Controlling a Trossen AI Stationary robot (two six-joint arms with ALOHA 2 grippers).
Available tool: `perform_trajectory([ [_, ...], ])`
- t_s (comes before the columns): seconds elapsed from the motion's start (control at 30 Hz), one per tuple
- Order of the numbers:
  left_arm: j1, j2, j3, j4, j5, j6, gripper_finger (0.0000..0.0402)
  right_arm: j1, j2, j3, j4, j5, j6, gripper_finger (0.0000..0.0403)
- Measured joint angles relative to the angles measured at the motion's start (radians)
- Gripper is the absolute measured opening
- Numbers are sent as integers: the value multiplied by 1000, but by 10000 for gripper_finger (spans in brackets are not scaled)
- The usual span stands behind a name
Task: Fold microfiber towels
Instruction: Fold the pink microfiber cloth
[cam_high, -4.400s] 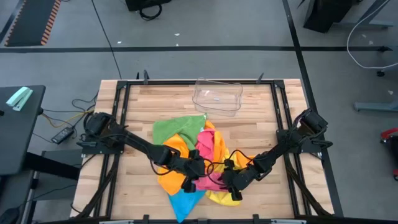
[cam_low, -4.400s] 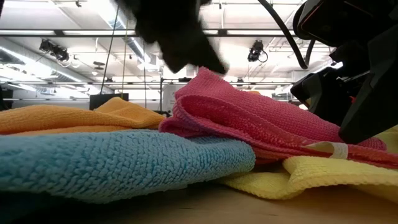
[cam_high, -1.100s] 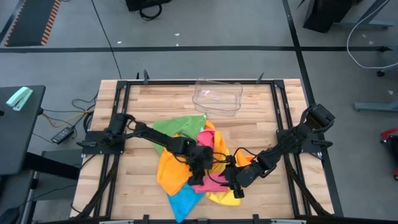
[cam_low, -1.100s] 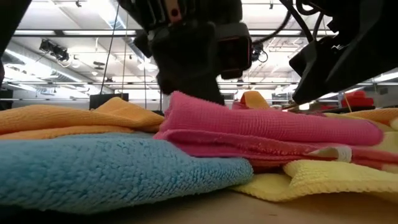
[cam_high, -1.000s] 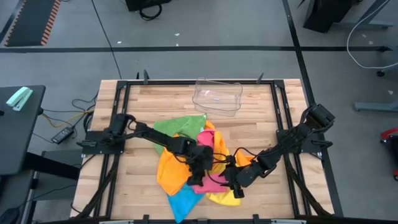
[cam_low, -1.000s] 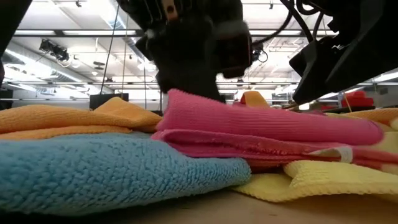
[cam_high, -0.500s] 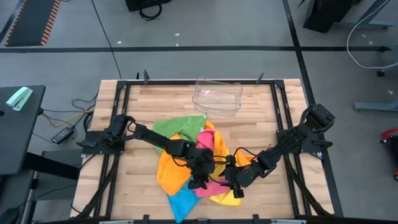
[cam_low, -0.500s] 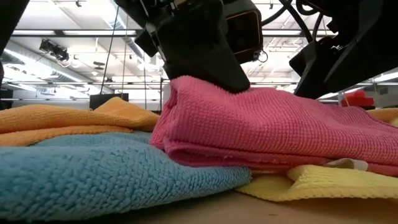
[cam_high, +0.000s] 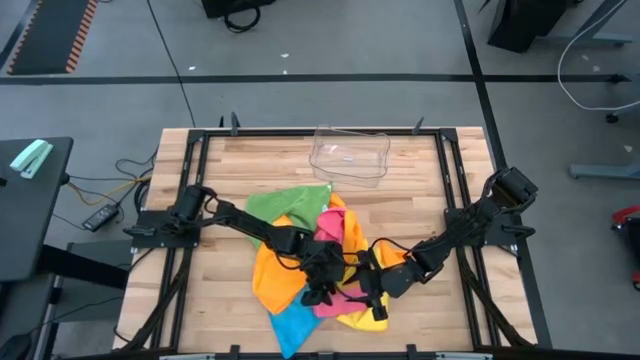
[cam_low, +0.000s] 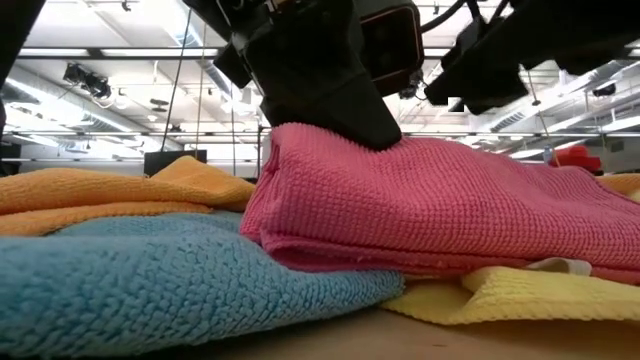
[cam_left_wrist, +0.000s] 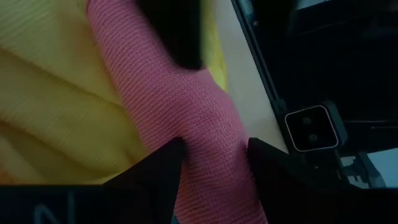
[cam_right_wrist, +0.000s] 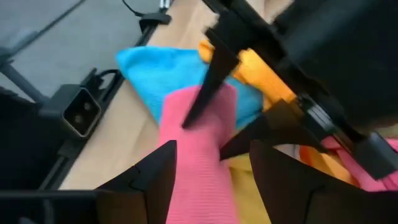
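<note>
On the wooden desk (cam_high: 420, 205) the microfiber towels lie heaped near the front edge: green towel (cam_high: 275, 208), orange towel (cam_high: 272, 270), yellow towel (cam_high: 365, 318) and blue towel (cam_low: 150, 275), with the pink towel (cam_low: 440, 205) on top. The step in hand looks like folding the pink one. The left end effector (cam_left_wrist: 211, 155) has a pink fold between its parted fingers. The right end effector (cam_right_wrist: 211, 162) straddles the pink towel; whether it grips, I cannot tell. Next, likely carry the fold over and press it flat.

Two slim black jointed arms, left arm (cam_high: 245, 222) and right arm (cam_high: 470, 230), with loose black cables and blocky dark wrists.
</note>
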Motion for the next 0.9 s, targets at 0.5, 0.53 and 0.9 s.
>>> perform_trajectory([
  [0.5, -29, 0, 0, 13, -23, 9, 183, -6, 143, 1, 78, -23, 107, 276],
  [0.53, -29, 0, 0, 13, -23, 9, 183, -6, 144, 0, 78, -31, 116, 276],
  [0.9, -29, 0, 0, 12, -35, 8, 183, 7, 142, 0, 155, -83, 159, 294],
])
